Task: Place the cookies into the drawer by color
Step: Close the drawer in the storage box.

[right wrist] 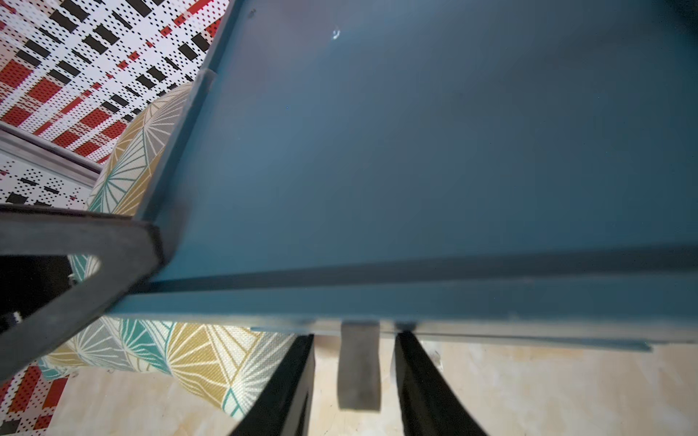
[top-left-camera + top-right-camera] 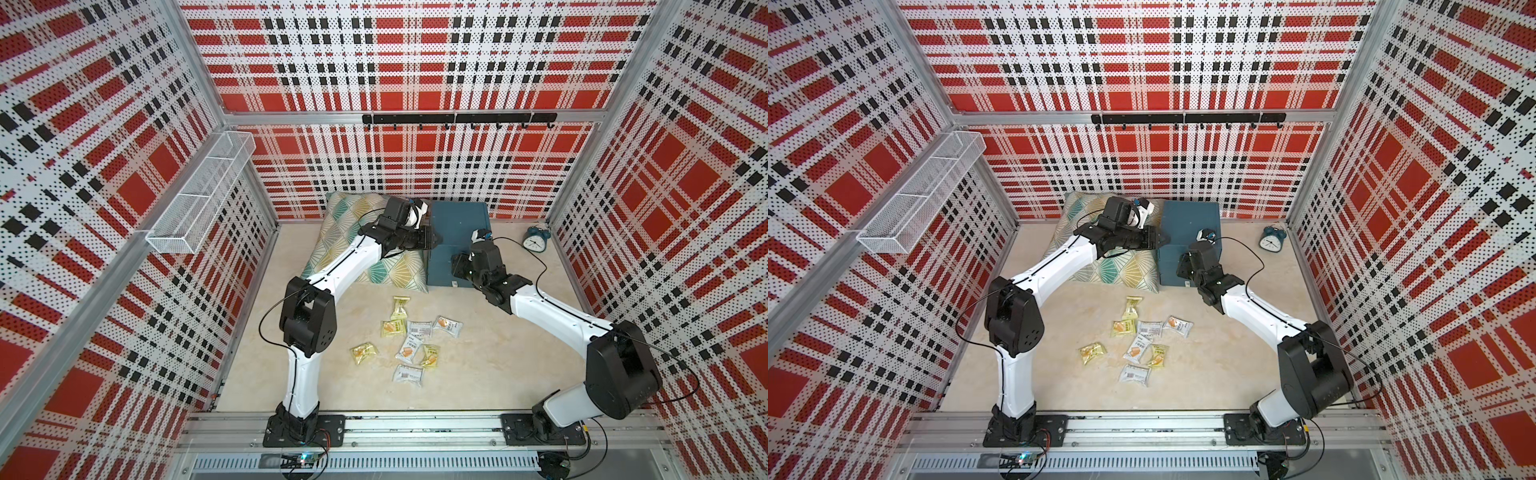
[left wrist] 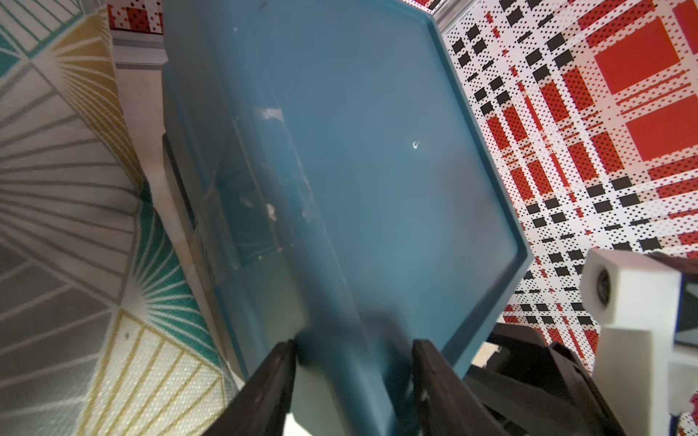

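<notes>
The drawer [image 2: 457, 224] [image 2: 1190, 220] is a dark teal chest at the back centre, with all its drawers pushed in. My left gripper [image 2: 433, 240] [image 3: 353, 347] reaches in from the left, and its jaws straddle the chest's [image 3: 377, 151] upper left edge. My right gripper [image 2: 456, 268] [image 1: 355, 339] points down at the chest's front [image 1: 415, 294]. Its open jaws straddle a pale handle [image 1: 359, 366], with a gap on each side. Several cookies lie loose mid-table, yellow ones [image 2: 400, 307] [image 2: 1091, 353] and white ones [image 2: 408, 375] [image 2: 1177, 325].
A patterned cushion [image 2: 345, 224] lies against the chest's left side. A blue alarm clock [image 2: 536, 239] stands at the back right. A white wire basket [image 2: 199, 199] hangs on the left wall, and a black hook rail [image 2: 457, 119] on the back wall.
</notes>
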Controlling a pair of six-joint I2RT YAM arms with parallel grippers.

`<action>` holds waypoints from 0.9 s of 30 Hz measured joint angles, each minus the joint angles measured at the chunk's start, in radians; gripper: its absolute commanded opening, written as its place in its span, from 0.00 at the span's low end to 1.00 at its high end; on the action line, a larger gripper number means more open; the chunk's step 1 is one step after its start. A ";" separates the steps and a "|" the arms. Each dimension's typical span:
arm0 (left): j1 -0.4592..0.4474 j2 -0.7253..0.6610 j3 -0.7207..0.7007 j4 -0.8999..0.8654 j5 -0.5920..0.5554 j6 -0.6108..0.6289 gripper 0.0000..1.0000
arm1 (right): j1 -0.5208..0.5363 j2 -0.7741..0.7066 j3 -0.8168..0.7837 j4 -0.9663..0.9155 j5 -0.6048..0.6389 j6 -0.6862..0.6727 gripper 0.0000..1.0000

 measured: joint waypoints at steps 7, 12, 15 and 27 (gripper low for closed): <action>-0.010 -0.036 -0.017 0.005 -0.026 0.005 0.74 | -0.004 -0.148 -0.136 0.022 -0.033 0.025 0.58; -0.012 -0.040 -0.029 0.008 -0.040 0.006 0.79 | -0.027 -0.183 -0.241 0.075 -0.074 0.068 0.64; -0.019 -0.040 -0.033 0.010 -0.039 0.006 0.79 | -0.058 -0.159 -0.289 0.117 -0.122 0.096 0.63; -0.077 -0.040 -0.034 0.010 -0.031 0.006 0.78 | -0.146 -0.069 -0.322 0.286 -0.235 0.186 0.48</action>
